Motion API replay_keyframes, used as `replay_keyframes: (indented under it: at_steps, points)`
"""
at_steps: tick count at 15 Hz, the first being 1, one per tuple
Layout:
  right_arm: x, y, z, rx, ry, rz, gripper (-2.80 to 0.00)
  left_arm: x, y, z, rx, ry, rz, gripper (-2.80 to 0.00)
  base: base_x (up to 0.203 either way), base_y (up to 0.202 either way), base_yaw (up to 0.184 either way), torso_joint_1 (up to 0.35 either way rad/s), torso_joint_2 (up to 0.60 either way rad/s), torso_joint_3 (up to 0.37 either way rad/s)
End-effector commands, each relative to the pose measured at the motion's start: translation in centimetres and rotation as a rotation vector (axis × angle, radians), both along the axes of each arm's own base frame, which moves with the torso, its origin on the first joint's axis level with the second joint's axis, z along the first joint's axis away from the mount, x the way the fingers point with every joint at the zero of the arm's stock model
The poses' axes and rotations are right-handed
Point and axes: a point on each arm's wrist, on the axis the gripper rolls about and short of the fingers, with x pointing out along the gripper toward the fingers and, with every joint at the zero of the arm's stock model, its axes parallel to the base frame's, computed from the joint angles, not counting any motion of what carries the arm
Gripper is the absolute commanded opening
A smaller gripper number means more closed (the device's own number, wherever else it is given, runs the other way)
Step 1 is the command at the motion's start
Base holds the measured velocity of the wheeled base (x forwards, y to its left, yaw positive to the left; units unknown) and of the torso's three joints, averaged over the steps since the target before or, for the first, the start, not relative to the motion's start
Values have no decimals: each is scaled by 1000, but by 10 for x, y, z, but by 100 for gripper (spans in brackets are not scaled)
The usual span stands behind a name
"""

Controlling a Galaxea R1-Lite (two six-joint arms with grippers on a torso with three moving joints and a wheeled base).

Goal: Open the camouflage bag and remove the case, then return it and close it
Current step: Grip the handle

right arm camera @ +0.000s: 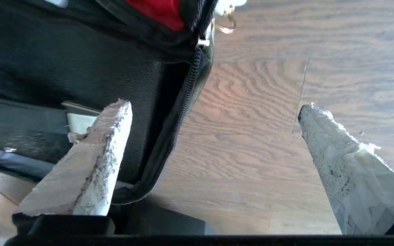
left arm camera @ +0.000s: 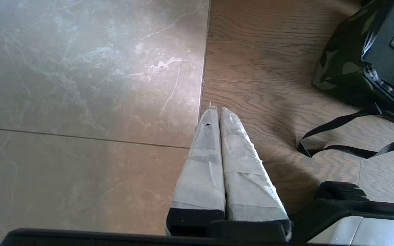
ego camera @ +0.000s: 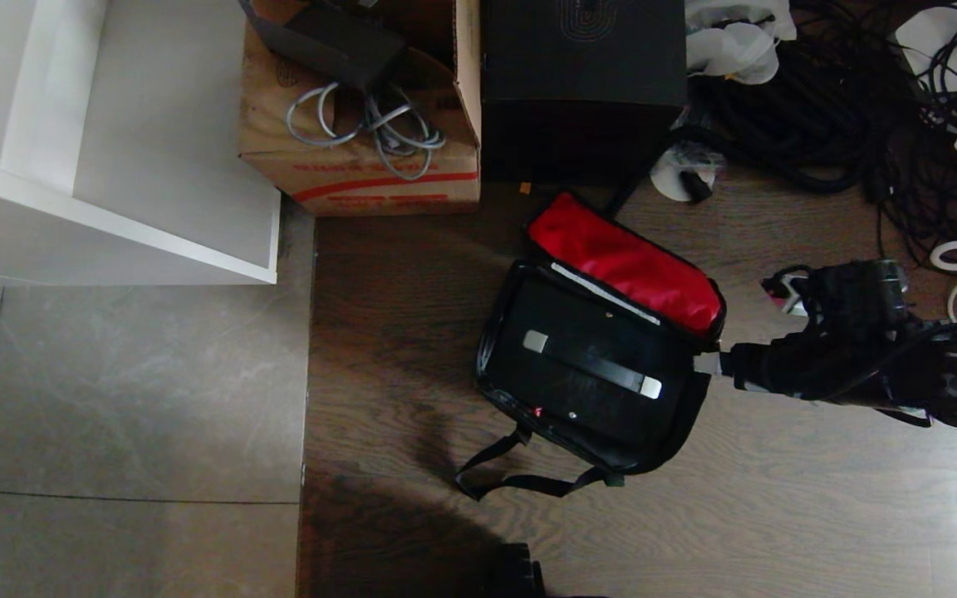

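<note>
Right arm (ego camera: 861,349): black housing of bulky rounded segments, with black cables looped along it and a small red-and-white fitting at its 10 o'clock side. Right gripper (right arm camera: 214,126): two tapered fingers (right arm camera: 94,160) wrapped in frayed, soiled white tape, set in a black base. Left gripper (left arm camera: 219,112): two tapered fingers (left arm camera: 204,164) in the same taped white wrapping with grey bands, black mounts at the root, and a silver-grey panel at 4 o'clock.

Wood-grain floor (ego camera: 412,332) under open camouflage bag (ego camera: 603,332), cardboard box (ego camera: 362,166), black box (ego camera: 582,91), tangled cables (ego camera: 861,124)
</note>
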Motion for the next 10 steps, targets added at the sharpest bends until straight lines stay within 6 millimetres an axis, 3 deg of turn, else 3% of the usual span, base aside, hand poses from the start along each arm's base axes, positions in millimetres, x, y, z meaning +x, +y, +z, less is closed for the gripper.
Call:
replay_keyframes:
  at_steps: [1, 10]
  points:
    - [10, -5, -2, -3, -5, -17, 0, 1, 0, -2, -1, 8, 1, -280, 0, 0, 0, 0, 0, 0]
    - [20, -14, -10, -39, 0, -28, 0, 1, 0, -2, -1, 8, 1, -280, 0, 0, 0, 0, 0, 0]
